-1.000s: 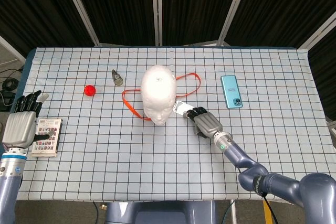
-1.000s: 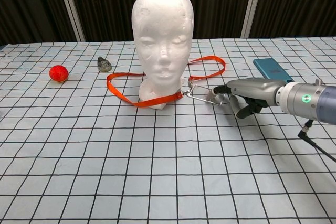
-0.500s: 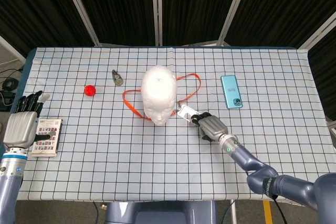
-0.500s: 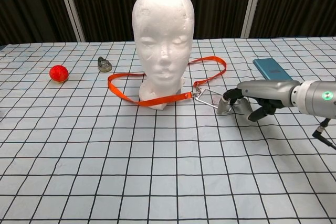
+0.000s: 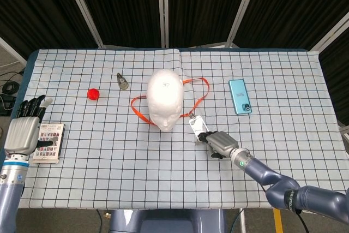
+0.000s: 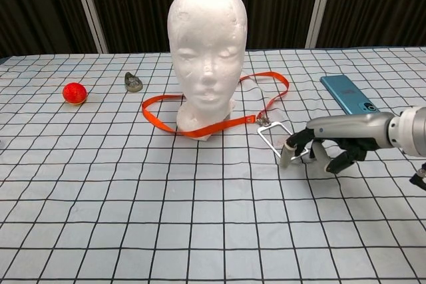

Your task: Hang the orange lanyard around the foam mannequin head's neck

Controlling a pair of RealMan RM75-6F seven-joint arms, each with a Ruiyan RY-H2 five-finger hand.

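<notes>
The foam mannequin head (image 6: 208, 51) stands upright about mid-counter (image 5: 163, 178), face toward the camera in the chest view. The orange lanyard (image 6: 200, 131) is looped around the base of its neck: one lobe lies flat on the grid cloth out at 9 o'clock from the head, another arcs out toward 3 o'clock, and the strap runs across the front of the neck base.

At the strap's end there's a metal clip and a clear badge holder (image 6: 274, 135), sitting at about 4 o'clock from the head. The right robot hand (image 6: 319, 147) is low over the counter, fingers curled, pinching the near edge of that badge holder. Its arm runs off toward the 4 o'clock corner in the head view.

The left robot hand (image 5: 24, 129) is way off at the 9 o'clock edge, holding nothing, fingers extended and slightly apart, just beside a book-sized box (image 5: 49, 142) lying flat.

Other stuff on the counter: a red ball (image 6: 74, 92) at 9 o'clock of the head, a small grey object (image 6: 133, 83) near 10 o'clock, and a teal phone (image 6: 347, 94) at 3 o'clock, well apart from the lanyard.
</notes>
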